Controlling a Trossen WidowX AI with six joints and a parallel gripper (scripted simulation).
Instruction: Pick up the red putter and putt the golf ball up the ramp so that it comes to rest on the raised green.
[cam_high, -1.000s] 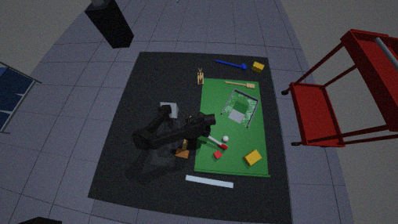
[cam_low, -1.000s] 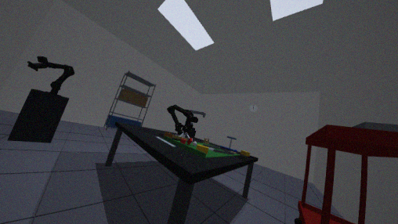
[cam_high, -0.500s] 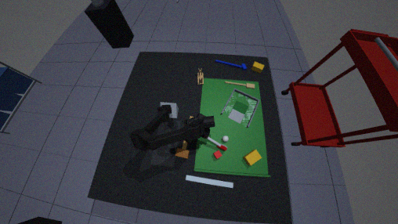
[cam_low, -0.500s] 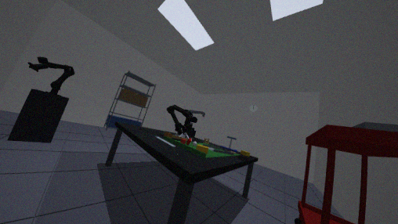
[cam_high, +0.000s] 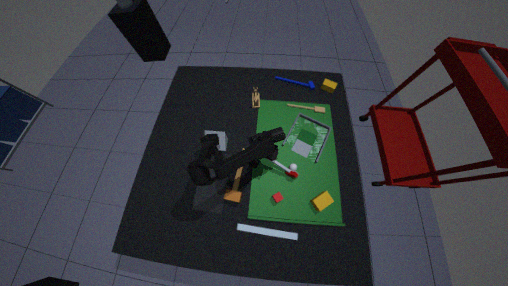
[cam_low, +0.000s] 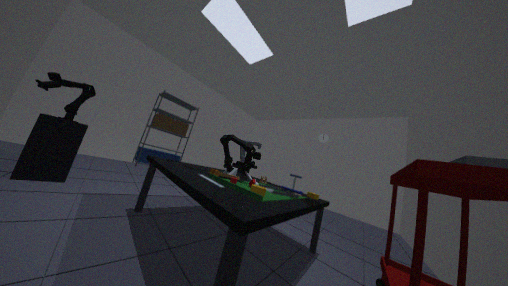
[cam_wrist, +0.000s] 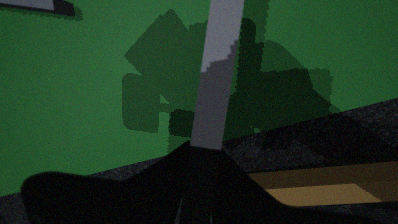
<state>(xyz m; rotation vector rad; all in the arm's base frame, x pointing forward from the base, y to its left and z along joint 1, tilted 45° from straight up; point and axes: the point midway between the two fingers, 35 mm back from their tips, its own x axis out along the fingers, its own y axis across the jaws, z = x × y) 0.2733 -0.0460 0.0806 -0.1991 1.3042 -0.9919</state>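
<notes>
The red putter's head (cam_high: 293, 174) is on the green mat, touching or very close to the white golf ball (cam_high: 293, 167), on its near side. The putter's pale shaft (cam_high: 282, 166) (cam_wrist: 220, 45) runs back under the arm. My gripper (cam_wrist: 201, 148) is shut on the shaft; in the top view the arm hides the fingers. The ball is out of the wrist view. The grey ramp (cam_high: 301, 148) leads to the raised darker green patch (cam_high: 307, 133) between rails, beyond the ball. One rail's end shows at the wrist view's top left.
A red cube (cam_high: 277, 197) and a yellow block (cam_high: 322, 201) lie on the mat (cam_high: 265, 210). An orange mallet (cam_high: 233, 196) lies beside it, a pale bar (cam_high: 267, 232) in front. A blue putter (cam_high: 295, 81), another yellow block (cam_high: 329, 85) and a wooden tool (cam_high: 306, 108) lie at the back.
</notes>
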